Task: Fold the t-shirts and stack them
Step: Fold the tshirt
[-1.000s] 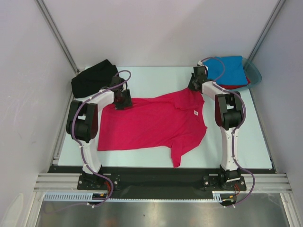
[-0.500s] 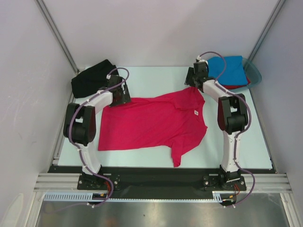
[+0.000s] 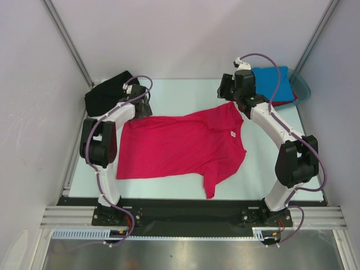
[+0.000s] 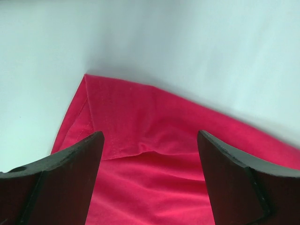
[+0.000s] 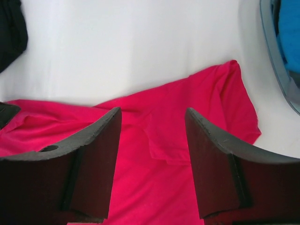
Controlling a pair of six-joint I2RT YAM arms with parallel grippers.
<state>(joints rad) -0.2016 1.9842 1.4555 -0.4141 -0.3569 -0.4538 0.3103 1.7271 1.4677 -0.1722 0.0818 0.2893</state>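
**Status: nothing held**

Top view: I see the pink shirt (image 3: 180,149) spread flat, with the left gripper (image 3: 142,107) at its far corner and the right gripper (image 3: 228,93) at its far sleeve.
Left wrist: fingers apart, shirt corner just beyond them.
Right wrist: fingers apart, sleeve beyond them.

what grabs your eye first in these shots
A crimson-pink shirt lies spread flat across the middle of the table. The left gripper and right gripper stand open above its far corners. A black shirt is bunched at the far left, and a blue shirt sits in a tub at the far right.
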